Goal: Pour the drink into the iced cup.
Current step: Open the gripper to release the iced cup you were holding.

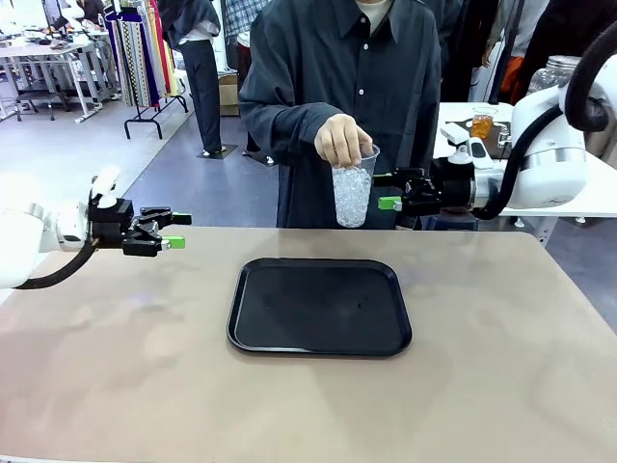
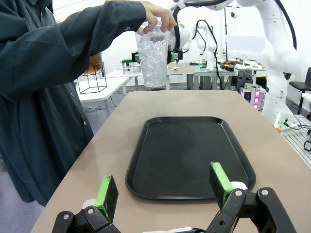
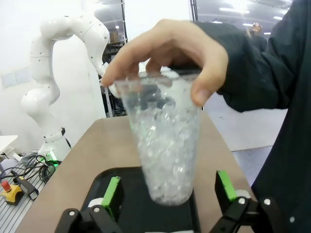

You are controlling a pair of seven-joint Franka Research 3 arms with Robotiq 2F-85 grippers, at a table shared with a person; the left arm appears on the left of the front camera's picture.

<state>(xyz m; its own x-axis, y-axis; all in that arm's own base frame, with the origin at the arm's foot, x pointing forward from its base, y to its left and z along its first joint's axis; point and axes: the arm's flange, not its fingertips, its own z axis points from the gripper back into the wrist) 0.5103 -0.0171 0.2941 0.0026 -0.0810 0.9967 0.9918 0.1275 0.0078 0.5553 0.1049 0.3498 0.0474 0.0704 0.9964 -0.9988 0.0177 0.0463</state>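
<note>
1. Clear plastic iced cup [image 1: 352, 196], packed with ice, is held in the air by the person's hand [image 1: 340, 139] gripping its rim from above. It hangs over the far edge of the tabletop [image 1: 116, 347], beyond the far rim of the tray.
2. Black tray [image 1: 320, 306] lies flat at the middle of the tan tabletop, nothing on it.
3. Left gripper [image 1: 175, 230] hovers above the left side of the tabletop, pointing right toward the tray. Its fingers [image 2: 107, 194] are apart, with nothing between them; in the left wrist view the tray's near rim [image 2: 146, 187] shows through the gap.
4. Right gripper [image 1: 388, 192] is raised at the far right, just beside the iced cup and pointing left at it. Its fingers [image 3: 112, 193] are spread wide; in the right wrist view the cup's lower part [image 3: 167, 160] sits between and beyond them, not touched by either green pad.
5. Amber drink in a jar [image 1: 482, 124] stands on a white table behind the right arm, well apart from the cup; it is small and partly hidden, so its lid cannot be made out.
6. Person in a dark shirt [image 1: 318, 68] stands at the far side.
</note>
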